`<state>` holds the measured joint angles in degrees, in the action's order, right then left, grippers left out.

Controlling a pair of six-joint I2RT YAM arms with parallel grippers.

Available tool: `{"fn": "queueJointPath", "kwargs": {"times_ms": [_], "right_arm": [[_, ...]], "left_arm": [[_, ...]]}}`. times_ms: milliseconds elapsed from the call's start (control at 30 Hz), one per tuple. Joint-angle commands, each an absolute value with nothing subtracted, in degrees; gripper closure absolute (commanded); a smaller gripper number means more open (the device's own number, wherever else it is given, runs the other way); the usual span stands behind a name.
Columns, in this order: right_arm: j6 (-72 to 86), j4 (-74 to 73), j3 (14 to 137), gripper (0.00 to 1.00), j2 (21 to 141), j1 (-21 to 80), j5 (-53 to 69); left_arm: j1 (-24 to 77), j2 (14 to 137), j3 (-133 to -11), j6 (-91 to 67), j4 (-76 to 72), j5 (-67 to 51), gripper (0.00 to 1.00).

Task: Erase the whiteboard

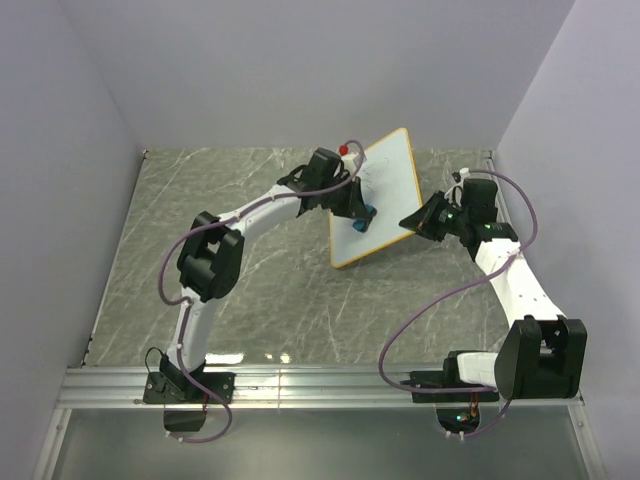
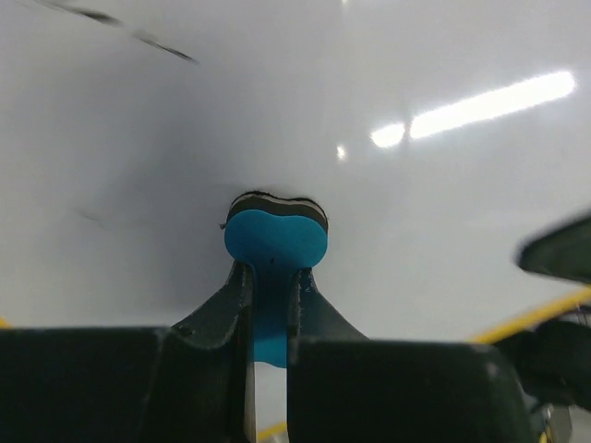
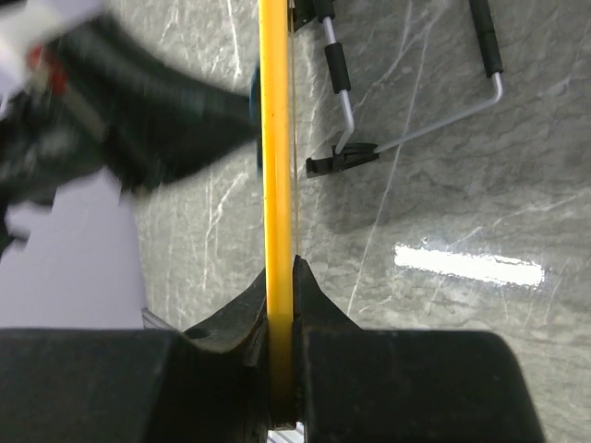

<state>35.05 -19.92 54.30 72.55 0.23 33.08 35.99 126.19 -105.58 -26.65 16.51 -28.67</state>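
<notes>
The whiteboard (image 1: pixel 385 190), white with an orange-yellow rim, stands tilted on the table, held up at its right edge. My right gripper (image 1: pixel 418 221) is shut on that rim; the right wrist view shows the yellow edge (image 3: pixel 274 138) clamped between the fingers (image 3: pixel 312 295). My left gripper (image 1: pixel 358 215) is shut on a blue eraser (image 2: pixel 275 242) and presses its dark felt face against the white board surface (image 2: pixel 388 74). A dark stroke (image 2: pixel 166 48) remains at the upper left of the left wrist view. Faint writing shows on the board near the eraser (image 1: pixel 366 215) in the top view.
A red part of my left arm's wrist pokes out by the board's top left corner. The board's wire stand (image 3: pixel 406 120) with black feet shows behind it. Grey marbled table (image 1: pixel 250 300) is walled by white panels; a metal rail (image 1: pixel 320 385) runs along the near edge.
</notes>
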Motion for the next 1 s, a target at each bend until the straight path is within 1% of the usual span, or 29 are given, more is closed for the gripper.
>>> {"fn": "queueJointPath", "kwargs": {"times_ms": [0,200,367,633,700,900,967], "right_arm": [[34.10,-21.89,55.90,1.00,74.00,2.64,36.12],[34.10,-21.62,54.40,1.00,72.78,2.99,35.95],[33.49,-22.15,54.14,1.00,72.07,3.60,36.03],[32.96,-22.33,53.44,1.00,71.02,3.60,37.87],[33.13,-22.06,52.83,1.00,70.93,3.69,38.41],[32.34,-23.11,53.35,1.00,71.54,3.69,38.50],[32.17,-23.20,53.70,1.00,71.81,3.60,38.41]], "left_arm": [[43.59,123.76,-99.15,-28.04,18.64,-38.15,1.00],[45.70,124.54,-101.34,-30.14,17.76,-40.87,1.00],[44.92,125.06,-102.48,-30.94,17.66,-32.18,1.00],[35.00,129.62,-97.82,-31.82,11.60,-28.13,1.00],[33.58,131.56,-99.22,-31.73,11.25,-28.30,1.00],[31.12,141.32,-110.99,-32.25,15.02,-27.25,1.00],[30.24,142.82,-111.09,-33.57,14.51,-27.77,0.99]]}}
